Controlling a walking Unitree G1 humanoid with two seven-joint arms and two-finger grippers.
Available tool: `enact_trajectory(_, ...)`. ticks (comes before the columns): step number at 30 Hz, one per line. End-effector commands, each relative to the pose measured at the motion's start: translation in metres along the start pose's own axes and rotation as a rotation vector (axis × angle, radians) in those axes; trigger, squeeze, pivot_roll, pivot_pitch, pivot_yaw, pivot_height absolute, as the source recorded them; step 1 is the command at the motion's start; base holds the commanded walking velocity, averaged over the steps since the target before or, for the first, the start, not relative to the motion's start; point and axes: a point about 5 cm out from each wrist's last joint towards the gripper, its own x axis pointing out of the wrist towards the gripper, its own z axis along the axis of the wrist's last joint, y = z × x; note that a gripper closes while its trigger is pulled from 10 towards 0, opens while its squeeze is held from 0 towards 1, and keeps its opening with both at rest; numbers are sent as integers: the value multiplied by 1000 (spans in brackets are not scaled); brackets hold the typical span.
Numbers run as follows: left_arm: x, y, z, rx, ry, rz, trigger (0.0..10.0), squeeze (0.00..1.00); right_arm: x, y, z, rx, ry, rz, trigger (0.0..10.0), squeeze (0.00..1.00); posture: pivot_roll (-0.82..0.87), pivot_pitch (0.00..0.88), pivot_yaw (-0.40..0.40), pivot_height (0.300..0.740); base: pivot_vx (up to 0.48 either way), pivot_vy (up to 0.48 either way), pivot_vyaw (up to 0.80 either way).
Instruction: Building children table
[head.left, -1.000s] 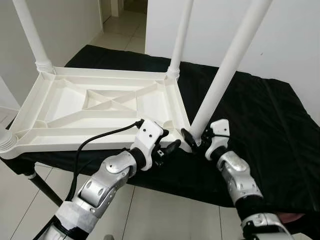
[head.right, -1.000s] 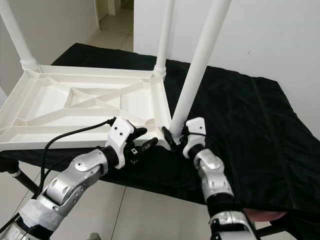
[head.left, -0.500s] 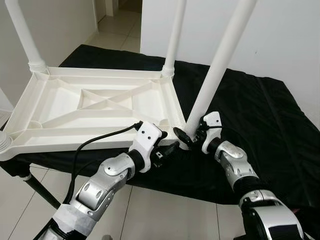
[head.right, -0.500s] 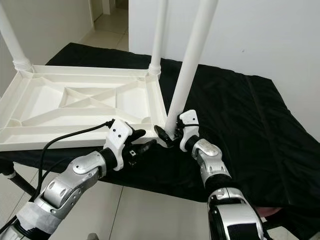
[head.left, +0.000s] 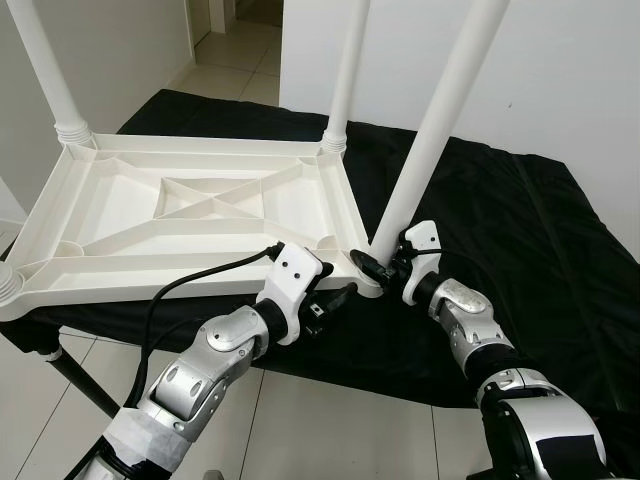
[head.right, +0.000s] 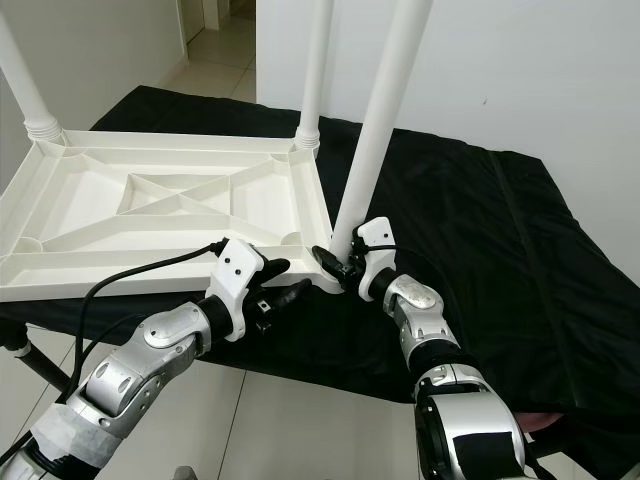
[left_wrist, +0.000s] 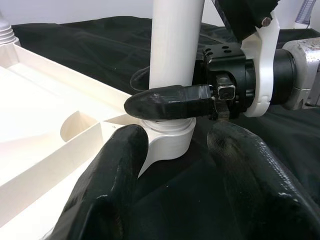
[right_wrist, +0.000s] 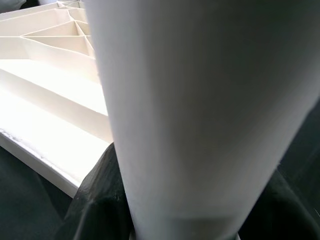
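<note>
Clamping the leg (head.left: 432, 130) just above its base, the right gripper (head.left: 383, 268) has one finger (left_wrist: 170, 102) across the near side; the leg leans, so likely seating or twisting into the corner socket (left_wrist: 167, 141). Left gripper (head.left: 333, 297) hovers just beside that corner, fingers apart, holding nothing, probably ready to steady the tabletop (head.left: 190, 215). Tabletop lies upside down on a black cloth (head.left: 520, 230), which extends past its near edge. Two other legs (head.left: 347, 70) stand upright at far corners. Open cloth to the right gives room.
</note>
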Motion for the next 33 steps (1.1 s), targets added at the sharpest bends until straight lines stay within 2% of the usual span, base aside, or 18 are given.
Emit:
enact_trajectory(1, 1, -9, 0, 2, 7, -137, 10000, 0, -7, 3, -16, 33, 44, -29, 10000, 0, -9, 0, -84, 740, 0, 0, 0)
enact_trajectory(3, 1, -9, 0, 2, 7, -138, 10000, 0, -7, 4, -17, 35, 41, -41, 10000, 0, -9, 0, -84, 740, 0, 0, 0)
enact_trajectory(11, 2, -10, -1, -4, 4, -138, 10000, 0, -7, 4, -21, 20, 53, -224, 10000, 0, -19, 0, -90, 740, 0, 0, 0)
enact_trajectory(12, 2, -10, -1, -5, 4, -138, 10000, 0, -7, 4, -21, 26, 48, -267, 10000, 0, -22, 0, -92, 740, 0, 0, 0)
enact_trajectory(13, 3, -10, -1, -5, 3, -138, 10000, 0, -7, 5, -21, 38, 40, -373, 10000, 0, -22, 0, -93, 740, 0, 0, 0)
enact_trajectory(14, 3, -10, -1, -5, 2, -138, 10000, 0, -8, 5, -21, 44, 39, -403, 10000, 0, -22, 0, -93, 740, 0, 0, 0)
enact_trajectory(18, 3, -10, -1, -5, 2, -137, 10000, 0, -8, 5, -22, 47, 40, -415, 10000, 0, -22, 0, -93, 740, 0, 0, 0)
enact_trajectory(20, 4, -10, 0, -2, -2, -138, 10000, 0, -7, 15, -26, 65, 37, -456, 10000, 0, -24, 0, -95, 740, 0, 0, 0)
enact_trajectory(21, 6, -10, 0, 1, -4, -140, 10000, 0, -7, 22, -32, 96, 59, -543, 10000, 0, -22, 0, -94, 740, 0, 0, 0)
enact_trajectory(23, 6, -10, 0, 1, -4, -140, 10000, 0, -7, 22, -32, 96, 59, -543, 10000, 0, -22, 0, -94, 740, 0, 0, 0)
enact_trajectory(27, 6, -8, 1, 11, -3, -150, 10000, 0, -9, 35, -39, 120, 71, -725, 10000, 0, -18, 0, -96, 740, 0, 0, 0)
enact_trajectory(29, 6, -8, 2, 13, -3, -150, 10000, 0, -8, 38, -39, 128, 71, -744, 10000, 0, -18, 0, -96, 740, 0, 0, 0)
enact_trajectory(31, 6, -7, 2, 13, -4, -150, 10000, 0, -3, 49, -37, 137, 61, -701, 10000, 0, -18, 0, -96, 740, 0, 0, 0)
enact_trajectory(33, 6, -8, 2, 12, -3, -158, 10000, 0, -3, 52, -35, 137, 47, -677, 10000, 0, -20, 0, -88, 740, 0, 0, 0)
